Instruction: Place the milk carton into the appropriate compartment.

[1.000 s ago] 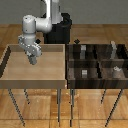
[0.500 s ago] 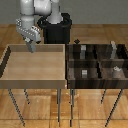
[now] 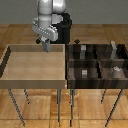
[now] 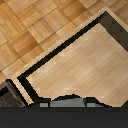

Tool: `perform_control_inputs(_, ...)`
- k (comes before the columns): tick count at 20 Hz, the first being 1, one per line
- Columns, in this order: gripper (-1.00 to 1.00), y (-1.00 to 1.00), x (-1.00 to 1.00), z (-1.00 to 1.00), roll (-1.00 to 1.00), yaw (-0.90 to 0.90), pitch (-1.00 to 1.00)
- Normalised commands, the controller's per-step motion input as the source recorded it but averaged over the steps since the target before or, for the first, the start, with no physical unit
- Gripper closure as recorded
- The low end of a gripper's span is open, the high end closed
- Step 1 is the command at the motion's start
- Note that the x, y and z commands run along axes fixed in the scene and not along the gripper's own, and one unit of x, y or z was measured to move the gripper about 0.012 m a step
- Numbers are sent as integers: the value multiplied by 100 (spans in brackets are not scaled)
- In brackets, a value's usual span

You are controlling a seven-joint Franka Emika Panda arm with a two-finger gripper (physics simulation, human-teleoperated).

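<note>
Pale wood tray [image 3: 35,67] lies empty below the end effector [image 3: 47,48]; that is not open. The milk carton is in the gripper, so it is best to carry it to the dark dividers [image 3: 97,65] beside that tray.

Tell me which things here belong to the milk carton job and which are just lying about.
For the job:
milk carton, seemingly the small grey thing held in the claw
dark divided tray with its compartments
claw, above the other tray's far edge

Just lying about:
light wood tray
small grey blocks among the dividers
</note>
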Motion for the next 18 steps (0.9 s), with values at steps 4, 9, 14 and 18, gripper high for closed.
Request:
perform_control_inputs(4, 100, 100, 0, 0, 0, 0, 0)
perform_control_inputs(9, 100, 100, 0, 0, 0, 0, 0)
perform_control_inputs(14, 100, 100, 0, 0, 0, 0, 0)
perform_control_inputs(18, 100, 100, 0, 0, 0, 0, 0)
